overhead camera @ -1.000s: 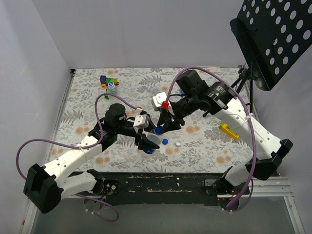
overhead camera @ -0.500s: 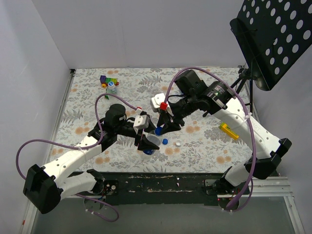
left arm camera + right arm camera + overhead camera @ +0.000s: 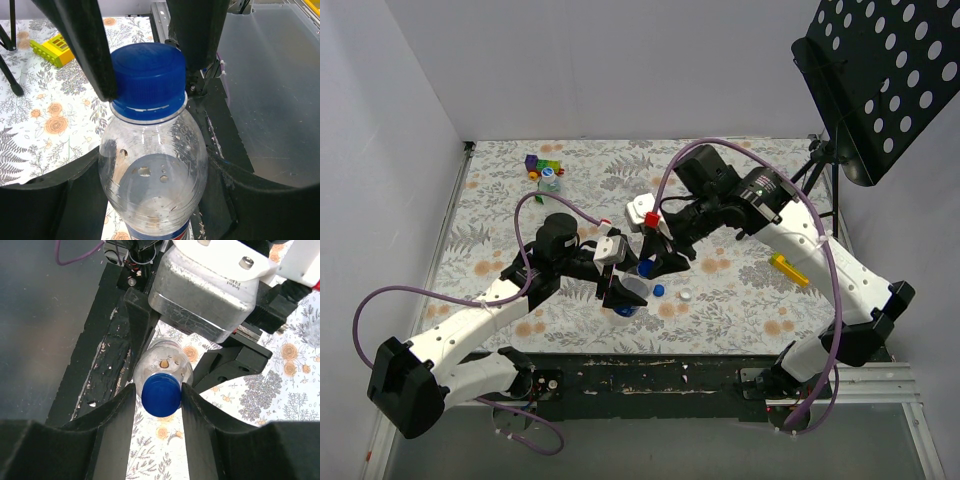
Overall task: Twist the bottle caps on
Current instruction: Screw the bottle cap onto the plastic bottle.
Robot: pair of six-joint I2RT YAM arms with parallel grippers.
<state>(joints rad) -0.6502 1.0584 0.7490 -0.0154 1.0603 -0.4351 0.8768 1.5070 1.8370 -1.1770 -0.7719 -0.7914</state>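
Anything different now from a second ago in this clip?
The right arm swung slightly left in the top view, with the right gripper still straddling the blue cap on the bottle; whether it still pinches the cap cannot be told. Unchanged: the left gripper clamped on the bottle, the loose blue cap and white cap beside it, the yellow block.

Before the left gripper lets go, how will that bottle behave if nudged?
The bottle looks empty apart from droplets inside, so probably very light and easy to tip. Its thin clear wall will likely dent under a hard squeeze. Round body: laid down, it would probably roll.
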